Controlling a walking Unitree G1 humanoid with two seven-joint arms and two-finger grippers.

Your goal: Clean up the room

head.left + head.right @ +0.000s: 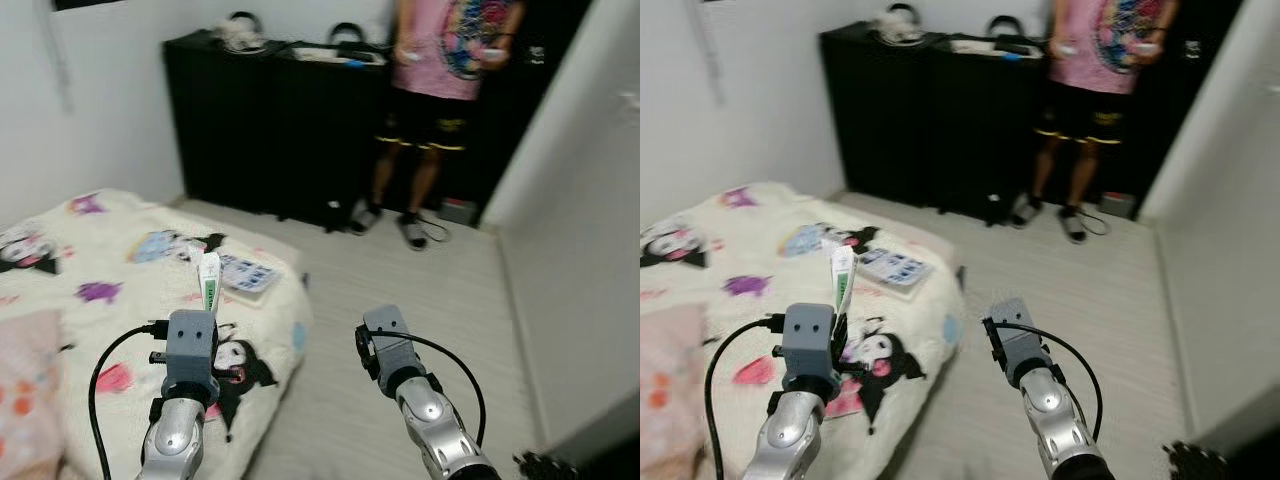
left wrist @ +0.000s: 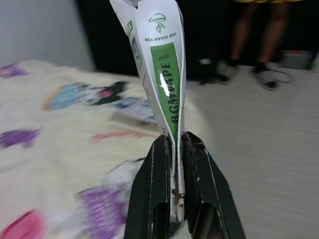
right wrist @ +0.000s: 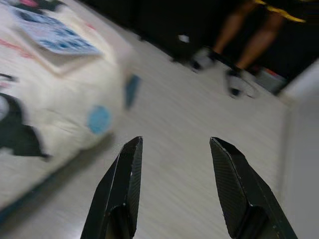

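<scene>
My left gripper (image 2: pixel 173 149) is shut on a white and green packet (image 2: pixel 162 64) that stands up between its fingers. In the left eye view the same packet (image 1: pixel 208 281) sticks up just past the left wrist, over the edge of the bed (image 1: pixel 120 270). A flat booklet (image 1: pixel 247 273) lies on the bed near its corner. My right gripper (image 3: pixel 172 164) is open with nothing between its fingers, held over the pale floor (image 1: pixel 420 290) beside the bed.
A person (image 1: pixel 440 90) in a pink shirt stands at the back by a black cabinet (image 1: pixel 270 120) with items on top. A white wall (image 1: pixel 590 200) closes the right side. The bed has a cartoon-print blanket and a pink pillow (image 1: pixel 25 390).
</scene>
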